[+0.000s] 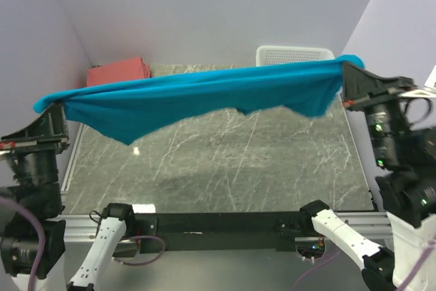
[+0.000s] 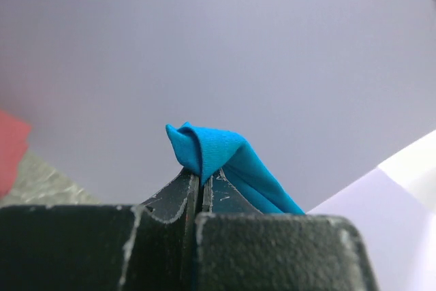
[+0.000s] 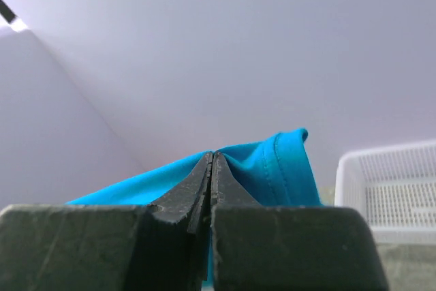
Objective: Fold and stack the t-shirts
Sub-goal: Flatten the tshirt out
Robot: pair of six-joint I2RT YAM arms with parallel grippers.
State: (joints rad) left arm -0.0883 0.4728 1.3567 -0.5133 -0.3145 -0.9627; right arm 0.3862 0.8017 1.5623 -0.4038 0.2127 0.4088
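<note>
My left gripper [image 1: 48, 107] is clamped on 1 end of the teal t-shirt [image 1: 197, 93]. A folded red t-shirt [image 1: 119, 71] lies at the far-left corner of the table [image 1: 225, 168]. The teal t-shirt hangs stretched in the air above the table. My right gripper [image 1: 345, 67] is pinched on its other end, in front of the white basket [image 1: 293, 54].

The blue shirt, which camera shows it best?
The top external view: the whole blue shirt hangs stretched between the left gripper and right gripper above the table. Each wrist view shows only a small pinched bit of cloth.
</note>
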